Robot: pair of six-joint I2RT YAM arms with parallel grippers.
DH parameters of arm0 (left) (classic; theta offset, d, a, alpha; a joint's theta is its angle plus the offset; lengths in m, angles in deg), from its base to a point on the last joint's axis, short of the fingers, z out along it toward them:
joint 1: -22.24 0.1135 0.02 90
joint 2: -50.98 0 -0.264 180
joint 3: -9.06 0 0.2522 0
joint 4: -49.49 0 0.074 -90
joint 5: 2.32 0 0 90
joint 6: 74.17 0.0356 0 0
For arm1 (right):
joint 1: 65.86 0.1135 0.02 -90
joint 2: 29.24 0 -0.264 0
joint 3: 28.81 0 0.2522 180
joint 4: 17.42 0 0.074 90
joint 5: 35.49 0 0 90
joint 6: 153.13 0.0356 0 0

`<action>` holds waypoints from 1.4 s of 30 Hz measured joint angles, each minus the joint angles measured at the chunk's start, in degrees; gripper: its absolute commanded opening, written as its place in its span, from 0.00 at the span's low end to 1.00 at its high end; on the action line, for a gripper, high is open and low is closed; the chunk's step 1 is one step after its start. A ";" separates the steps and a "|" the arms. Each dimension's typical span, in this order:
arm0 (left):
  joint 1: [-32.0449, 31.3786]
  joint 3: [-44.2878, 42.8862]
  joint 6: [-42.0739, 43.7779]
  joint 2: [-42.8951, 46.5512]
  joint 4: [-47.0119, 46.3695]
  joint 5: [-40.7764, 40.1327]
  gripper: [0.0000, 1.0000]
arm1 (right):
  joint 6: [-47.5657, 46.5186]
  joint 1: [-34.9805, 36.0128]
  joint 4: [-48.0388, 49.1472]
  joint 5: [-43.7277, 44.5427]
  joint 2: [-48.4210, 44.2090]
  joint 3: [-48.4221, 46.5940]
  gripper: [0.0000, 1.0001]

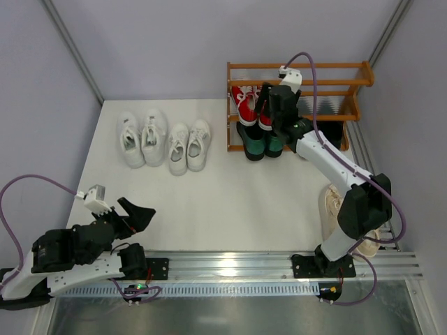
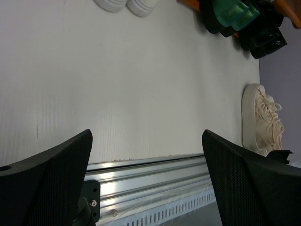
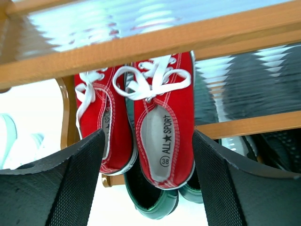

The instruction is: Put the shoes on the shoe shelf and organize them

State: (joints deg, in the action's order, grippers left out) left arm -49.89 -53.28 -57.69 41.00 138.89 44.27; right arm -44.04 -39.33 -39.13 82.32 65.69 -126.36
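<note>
Right gripper (image 3: 146, 141) is up at the shelf (image 1: 300, 66), fingers spread wide, gripping nothing. The red sneakers (image 3: 162, 127) sit on a tier under the top bars, with one shoe between those open fingers and the green loafers (image 1: 262, 145) beneath (heels poking out). Left gripper (image 2: 146, 141) hangs low near its base, spread wide too, empty. Two white pairs (image 1: 164, 139) sit on the table (image 1: 244, 209). A cream shoe (image 2: 263, 120) lies by the right arm's base.

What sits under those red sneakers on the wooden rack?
Dark green loafers, one level down, their near ends poking out. The red sneakers cover their fronts, so the rest cannot be seen.
</note>
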 measured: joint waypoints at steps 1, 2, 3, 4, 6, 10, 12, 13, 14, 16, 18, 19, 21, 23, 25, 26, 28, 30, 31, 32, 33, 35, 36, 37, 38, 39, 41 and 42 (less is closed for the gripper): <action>0.00 0.00 -0.02 0.00 0.04 0.00 0.96 | -0.04 0.00 0.59 0.35 -1.01 0.66 0.70; 0.00 0.00 -0.02 0.00 0.04 0.00 0.96 | -0.04 0.00 1.14 0.81 -1.88 1.29 0.68; 0.00 0.00 -0.04 0.00 0.07 0.00 0.96 | -0.02 0.00 1.46 1.22 -2.62 1.84 0.68; 0.00 0.00 -0.07 0.00 0.09 0.00 0.96 | 0.02 0.00 1.53 1.68 -3.13 2.23 0.67; 0.00 0.00 -0.09 0.00 0.09 0.00 0.96 | 0.07 0.00 1.62 2.34 -3.56 2.93 0.66; 0.00 0.00 -0.26 0.00 0.11 0.02 0.96 | 0.52 0.00 1.86 2.49 -3.56 5.46 0.65; 0.00 0.00 -0.46 0.00 0.11 0.02 0.96 | 0.90 0.00 1.79 2.34 -3.54 7.02 0.65; 0.00 0.00 -0.61 0.00 0.11 0.04 0.95 | 1.16 0.00 1.73 2.21 -3.54 7.78 0.65; 0.00 0.00 -0.66 0.00 0.11 0.04 0.96 | 1.33 0.00 1.79 2.03 -3.54 8.41 0.65; 0.00 0.00 -0.85 0.00 0.11 0.04 0.95 | 1.79 0.00 1.92 1.79 -3.50 9.51 0.59; 0.00 0.00 -0.92 0.00 0.11 0.04 0.95 | 2.05 0.00 1.95 1.68 -3.21 9.88 0.55; 0.00 0.00 -0.94 0.00 0.11 0.04 0.95 | 2.10 0.00 2.19 1.62 -2.91 9.88 0.47; 0.00 0.00 -1.01 0.00 0.11 0.04 0.95 | 1.99 0.00 2.97 1.60 -2.16 9.81 0.38; 0.00 0.00 -1.03 0.00 0.11 0.07 0.95 | 1.42 0.11 3.28 1.68 -0.79 8.92 0.21; 0.00 0.00 -1.03 0.00 0.11 0.07 0.95 | 0.81 0.13 3.41 2.16 0.70 7.58 0.06; 0.00 0.00 -1.05 0.02 0.13 0.07 0.95 | 0.22 0.13 3.30 2.29 1.55 6.69 0.04; 0.00 0.00 -1.05 0.11 0.11 0.09 0.95 | -0.42 0.17 3.17 2.60 2.54 5.68 0.04; 0.00 0.00 -1.05 0.42 0.13 0.09 0.95 | -1.29 0.24 3.67 2.60 3.10 5.22 0.04; 0.00 0.00 -1.05 0.61 0.13 0.09 0.95 | -1.64 0.24 3.89 2.58 3.28 5.11 0.04; 0.00 0.00 -1.05 0.79 0.13 0.09 0.95 | -2.14 0.24 4.09 2.54 3.45 4.98 0.04; 0.00 0.00 -1.05 0.92 0.13 0.09 0.95 | -2.49 0.26 4.13 2.51 3.52 4.85 0.04; 0.00 0.00 -1.05 1.01 0.15 0.09 0.95 | -3.21 0.26 4.04 2.49 3.72 4.48 0.04; 0.00 0.00 -1.05 1.01 0.13 0.09 0.95 | -3.63 0.26 4.04 2.47 3.80 4.35 0.04; 0.00 0.00 -1.05 1.01 0.13 0.09 0.95 | -3.98 0.26 4.04 2.49 3.87 4.26 0.04; 0.00 0.00 -1.05 1.01 0.15 0.09 0.95 | -4.28 0.26 4.04 2.51 3.96 4.17 0.04; 0.00 0.00 -1.05 1.01 0.15 0.09 0.95 | -4.52 0.26 4.04 2.51 4.00 4.11 0.04; 0.00 0.00 -1.05 1.01 0.13 0.09 0.95 | -5.07 0.24 4.04 2.51 4.07 3.93 0.04; 0.00 0.00 -1.05 1.01 0.13 0.09 0.95 | -5.31 0.24 4.07 2.49 4.11 3.82 0.04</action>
State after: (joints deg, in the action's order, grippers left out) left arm -49.89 -53.28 -58.74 42.00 139.02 44.35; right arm -49.35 -39.09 -35.06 84.81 69.80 -122.53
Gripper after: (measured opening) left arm 0.951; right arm 0.083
